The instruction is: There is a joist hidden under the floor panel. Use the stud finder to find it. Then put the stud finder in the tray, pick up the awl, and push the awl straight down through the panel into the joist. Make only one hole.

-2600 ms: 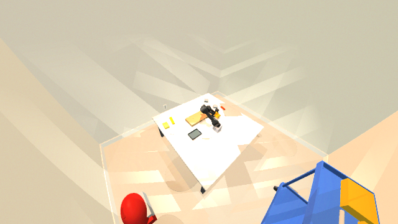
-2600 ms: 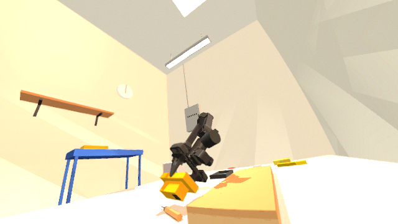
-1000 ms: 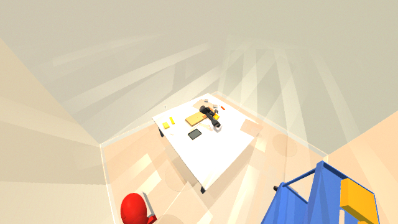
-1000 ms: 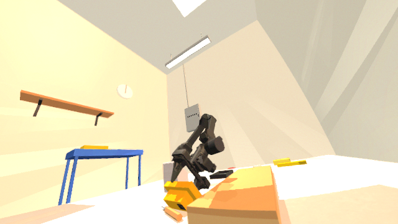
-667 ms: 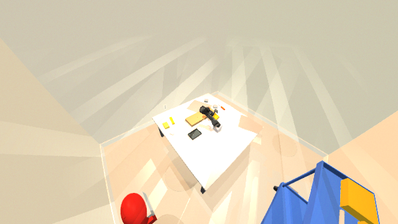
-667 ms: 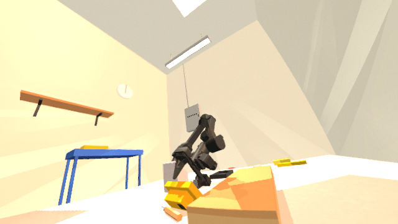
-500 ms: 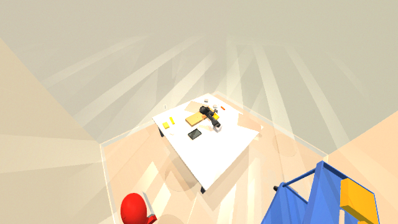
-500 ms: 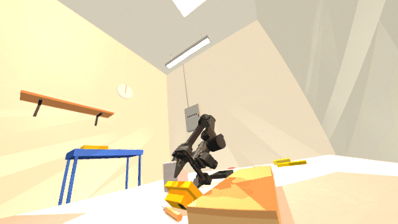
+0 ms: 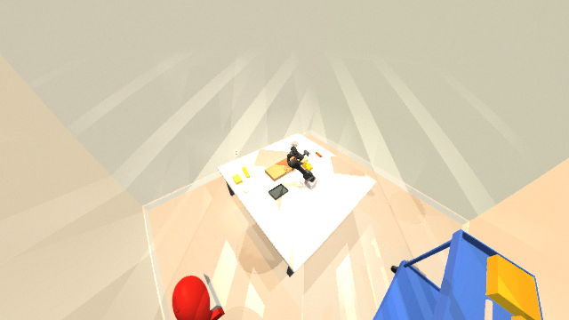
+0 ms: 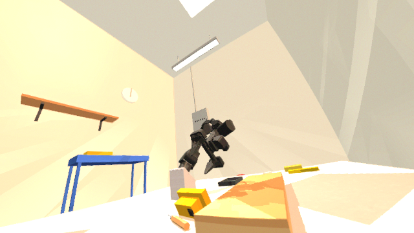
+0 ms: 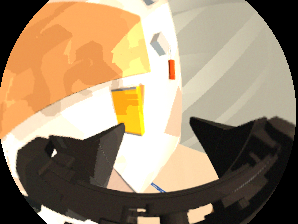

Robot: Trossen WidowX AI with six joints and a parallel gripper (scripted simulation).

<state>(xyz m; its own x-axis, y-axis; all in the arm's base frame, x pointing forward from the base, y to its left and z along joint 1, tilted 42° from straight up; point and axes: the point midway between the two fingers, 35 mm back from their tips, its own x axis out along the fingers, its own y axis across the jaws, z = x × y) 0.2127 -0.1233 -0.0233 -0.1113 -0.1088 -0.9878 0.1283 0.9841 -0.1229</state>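
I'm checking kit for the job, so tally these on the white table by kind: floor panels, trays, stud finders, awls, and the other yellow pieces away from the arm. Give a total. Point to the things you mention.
Floor panel (image 9: 276, 174) (image 10: 253, 200) (image 11: 65, 55): 1
Tray (image 9: 278, 191) (image 10: 230, 181): 1
Stud finder (image 9: 308, 166) (image 10: 192, 199) (image 11: 132, 112): 1
Awl (image 9: 318, 155) (image 10: 180, 222) (image 11: 171, 69): 1
Other yellow pieces (image 9: 237, 179) (image 10: 304, 170): 2
Total: 6
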